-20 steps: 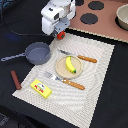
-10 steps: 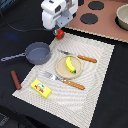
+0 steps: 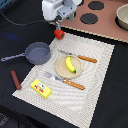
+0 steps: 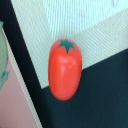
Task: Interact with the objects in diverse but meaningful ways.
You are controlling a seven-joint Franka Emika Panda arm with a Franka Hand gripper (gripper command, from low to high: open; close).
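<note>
A red tomato [image 3: 59,34] with a green top lies at the striped mat's far corner, and it lies in the middle of the wrist view [image 4: 65,69]. My gripper [image 3: 58,25] hangs just above it, and its fingers are not resolved in either view. A grey long-handled pan [image 3: 37,52] sits at the exterior view's left, with a brown sausage [image 3: 16,80] nearer the camera. Beside the sausage, a yellow block [image 3: 42,88] rests on the mat. A yellow banana [image 3: 70,64] lies on a round wooden plate [image 3: 61,71]. The grey pot [image 3: 122,17] stands at the far right.
A toy knife [image 3: 80,57] and a toy fork [image 3: 65,81] with wooden handles flank the plate. A pink toy stove [image 3: 100,27] with dark burners runs along the back. A black cable [image 3: 20,22] crosses the dark table at the back left.
My gripper has shifted slightly above the tomato. None of the objects has moved.
</note>
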